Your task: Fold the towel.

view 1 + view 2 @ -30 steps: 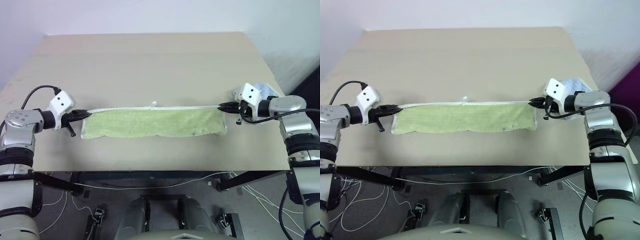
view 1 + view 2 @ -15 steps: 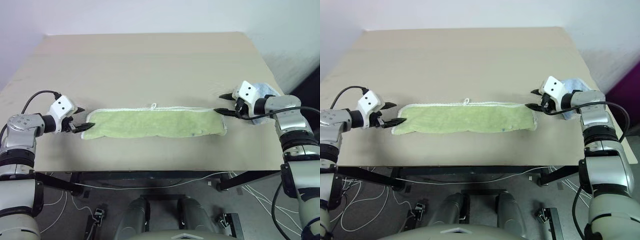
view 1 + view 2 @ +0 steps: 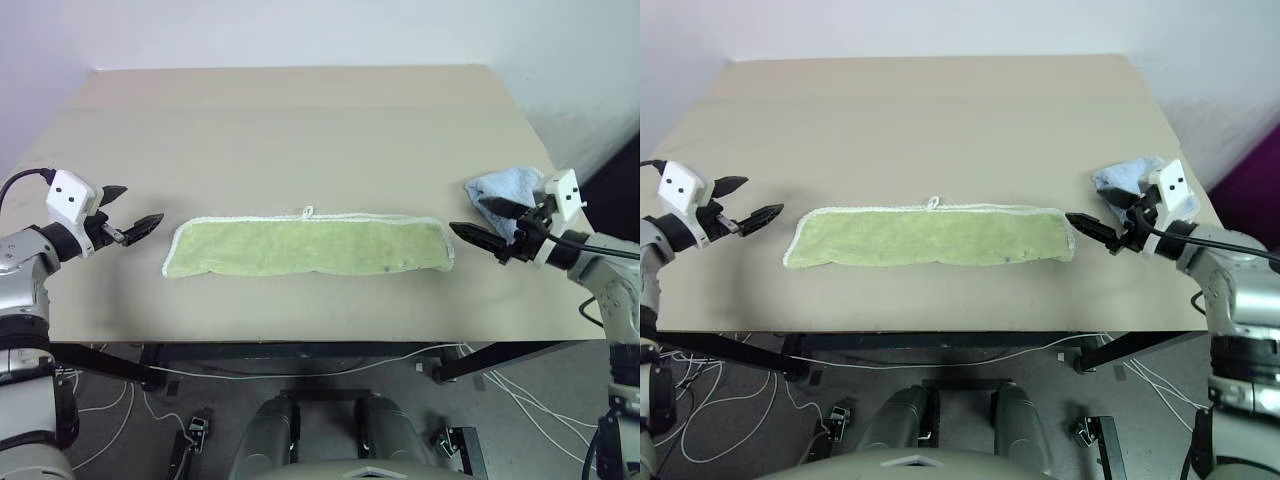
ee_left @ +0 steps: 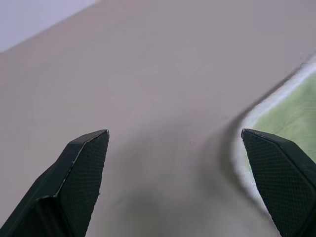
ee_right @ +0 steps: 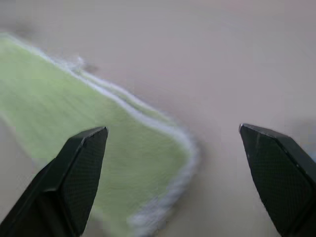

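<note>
Left eye view: the towel (image 3: 308,247), a light green terry cloth folded into a long, narrow band, lies flat across the near half of the tan table (image 3: 300,130). White corded edging runs along its far long side and curls round both short ends. A small white loop (image 3: 307,211) stands out from the middle of that far edge, and a small dark mark (image 3: 391,268) sits near the front edge toward the right end. The near long side is a soft, slightly wavy fold.

Left gripper (image 3: 134,222): off the towel's left end, near it but apart, fingers spread wide and holding nothing. In the left wrist view the bare tabletop fills the gap between the two black fingers (image 4: 81,163), with the towel's white-edged corner just beside one of them.

Right gripper (image 3: 490,224): off the towel's right end, just beside it without touching, likewise wide open and empty. The right wrist view looks down on the towel's rounded end between the parted fingers.

A crumpled light blue towel (image 3: 503,190) lies at the table's right edge, behind the right gripper.
</note>
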Robot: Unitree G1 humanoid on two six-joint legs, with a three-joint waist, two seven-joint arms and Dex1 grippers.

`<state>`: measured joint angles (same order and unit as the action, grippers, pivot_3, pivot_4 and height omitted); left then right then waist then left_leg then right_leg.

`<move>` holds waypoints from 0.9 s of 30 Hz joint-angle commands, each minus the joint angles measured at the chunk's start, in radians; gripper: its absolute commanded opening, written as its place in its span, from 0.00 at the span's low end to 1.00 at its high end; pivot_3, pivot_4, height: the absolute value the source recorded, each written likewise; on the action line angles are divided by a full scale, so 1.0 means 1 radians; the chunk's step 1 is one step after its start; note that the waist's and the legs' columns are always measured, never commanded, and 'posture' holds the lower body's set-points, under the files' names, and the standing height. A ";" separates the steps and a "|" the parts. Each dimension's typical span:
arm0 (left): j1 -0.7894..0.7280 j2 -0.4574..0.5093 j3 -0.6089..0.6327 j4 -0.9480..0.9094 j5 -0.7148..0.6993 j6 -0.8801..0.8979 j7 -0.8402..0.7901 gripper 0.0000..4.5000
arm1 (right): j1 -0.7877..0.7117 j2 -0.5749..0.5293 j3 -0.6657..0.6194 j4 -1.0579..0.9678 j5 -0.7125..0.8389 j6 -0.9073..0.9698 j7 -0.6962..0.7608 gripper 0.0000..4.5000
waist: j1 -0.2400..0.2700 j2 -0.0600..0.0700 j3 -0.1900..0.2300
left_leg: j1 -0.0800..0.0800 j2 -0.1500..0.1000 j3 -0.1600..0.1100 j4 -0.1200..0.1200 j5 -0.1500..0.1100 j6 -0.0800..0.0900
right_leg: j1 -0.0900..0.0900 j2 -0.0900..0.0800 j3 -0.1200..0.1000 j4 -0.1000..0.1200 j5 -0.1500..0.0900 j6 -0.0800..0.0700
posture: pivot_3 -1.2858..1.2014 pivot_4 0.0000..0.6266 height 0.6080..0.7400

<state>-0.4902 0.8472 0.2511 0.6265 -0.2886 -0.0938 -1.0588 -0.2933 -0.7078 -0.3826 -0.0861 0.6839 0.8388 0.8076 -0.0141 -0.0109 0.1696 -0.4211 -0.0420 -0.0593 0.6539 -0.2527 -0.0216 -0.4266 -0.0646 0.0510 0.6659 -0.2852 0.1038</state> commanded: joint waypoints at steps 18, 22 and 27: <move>0.211 -0.101 -0.130 -0.580 -0.143 0.278 -0.133 1.00 | 0.244 0.324 -0.120 -0.158 1.061 0.275 -1.029 0.99 | -0.004 -0.001 -0.001 | 0.002 0.000 0.001 -0.001 0.000 0.000 | 0.001 0.000 0.001 -0.001 0.000 0.000 | 0.52 0.24 1.00; 0.243 -0.107 -0.145 -0.661 -0.166 0.318 -0.145 1.00 | 0.207 0.366 -0.076 -0.094 1.104 0.138 -1.187 0.99 | -0.006 -0.001 -0.001 | 0.002 0.000 0.002 -0.001 0.000 0.000 | 0.001 0.000 0.001 -0.001 0.000 0.000 | 0.52 0.24 1.00; 0.269 -0.111 -0.152 -0.715 -0.181 0.346 -0.132 1.00 | 0.197 0.368 -0.044 -0.068 1.104 0.056 -1.255 0.99 | -0.003 -0.001 -0.002 | 0.002 0.001 0.001 -0.001 0.000 0.000 | 0.002 0.001 0.001 -0.002 0.000 0.000 | 0.52 0.24 1.00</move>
<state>-0.2273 0.7360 0.0924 -0.0404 -0.4484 0.2500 -1.1948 -0.0903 -0.3408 -0.4250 -0.1699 1.7892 0.9368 -0.4197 -0.0174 -0.0122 0.1676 -0.4185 -0.0415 -0.0579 0.6529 -0.2528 -0.0213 -0.4239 -0.0631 0.0519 0.6641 -0.2852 0.1038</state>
